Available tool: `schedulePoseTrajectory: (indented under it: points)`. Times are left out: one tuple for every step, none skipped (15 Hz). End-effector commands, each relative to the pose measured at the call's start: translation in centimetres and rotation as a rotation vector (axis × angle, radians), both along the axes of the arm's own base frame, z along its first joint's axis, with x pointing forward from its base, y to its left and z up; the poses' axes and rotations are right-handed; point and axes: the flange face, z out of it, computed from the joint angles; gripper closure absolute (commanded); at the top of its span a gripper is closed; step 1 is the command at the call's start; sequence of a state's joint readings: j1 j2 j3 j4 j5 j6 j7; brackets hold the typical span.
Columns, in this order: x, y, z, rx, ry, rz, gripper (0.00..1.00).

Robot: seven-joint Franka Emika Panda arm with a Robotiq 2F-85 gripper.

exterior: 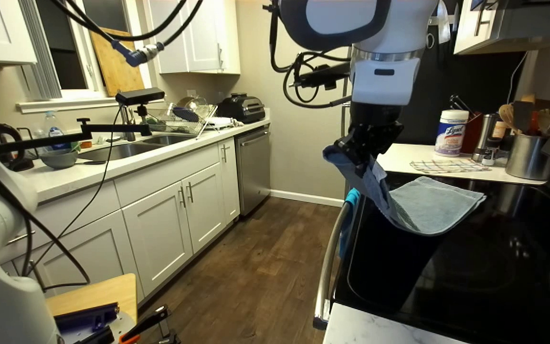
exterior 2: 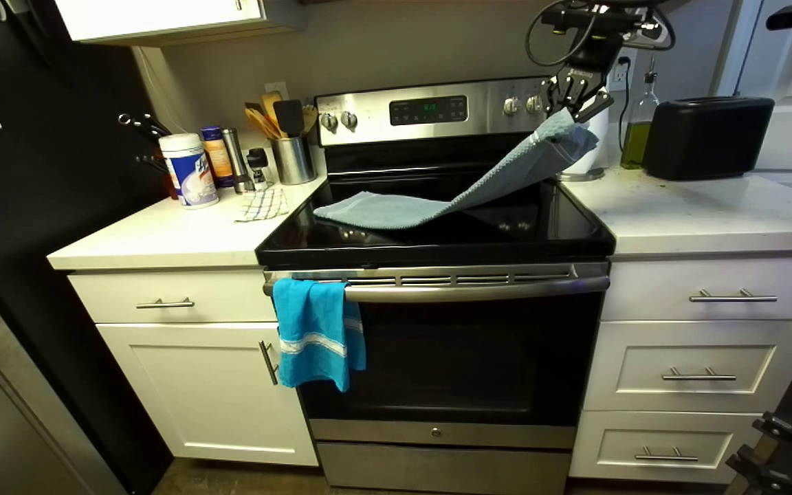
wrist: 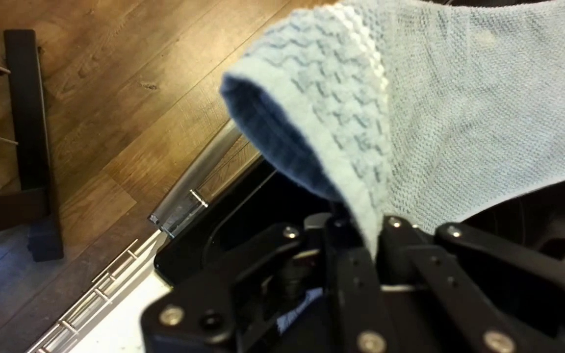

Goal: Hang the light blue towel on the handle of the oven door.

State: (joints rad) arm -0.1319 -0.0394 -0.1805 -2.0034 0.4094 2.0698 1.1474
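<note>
The light blue towel shows in both exterior views [exterior: 435,200] [exterior 2: 485,196] and fills the upper right of the wrist view [wrist: 483,98]. My gripper [exterior: 363,160] is shut on one end of it, also seen in an exterior view [exterior 2: 580,110] and the wrist view [wrist: 363,228]. The pinched end is raised above the stove top and a corner curls over. The far part lies flat on the black stove top. The handle of the oven door [exterior 2: 465,293] is a silver bar below the stove's front edge, also visible along the stove side [exterior: 325,272] and partly in the wrist view [wrist: 199,171].
A bright blue cloth [exterior 2: 317,333] hangs on one end of the handle. The black stove top [exterior: 475,267] has white counters on both sides. A Lysol tub [exterior 2: 190,172], utensil holder [exterior 2: 293,159], oil bottle [exterior 2: 639,130] and black toaster [exterior 2: 705,137] stand on them.
</note>
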Motion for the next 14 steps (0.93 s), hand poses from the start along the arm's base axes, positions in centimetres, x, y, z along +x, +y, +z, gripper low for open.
schedulePoseTrajectory:
  points:
    - [-1.5,0.6,3.5,0.049,-0.010,-0.034,0.98]
    - [-1.6,0.7,4.3,0.044,-0.006,-0.047,0.98]
    - [-1.7,0.8,4.9,0.038,-0.005,-0.067,0.98]
    - [-1.7,0.9,5.5,0.035,-0.004,-0.088,0.98]
    - [-1.7,1.1,6.0,0.029,-0.002,-0.107,0.98]
    - [-1.7,1.2,6.4,0.025,-0.002,-0.122,0.98]
    - [-1.6,1.4,6.8,0.023,-0.001,-0.137,0.98]
    - [-1.6,1.7,7.2,0.021,-0.002,-0.143,0.98]
    - [-1.7,1.9,7.5,0.015,-0.007,-0.153,0.98]
    - [-1.8,2.1,8.1,0.013,-0.018,-0.152,0.98]
    - [-2.0,2.4,8.6,0.014,-0.030,-0.158,0.98]
    - [-2.1,2.6,9.0,0.010,-0.038,-0.162,0.98]
    - [-2.3,2.8,9.6,0.000,-0.048,-0.171,0.98]
    - [-2.6,2.9,10.1,-0.011,-0.054,-0.181,0.98]
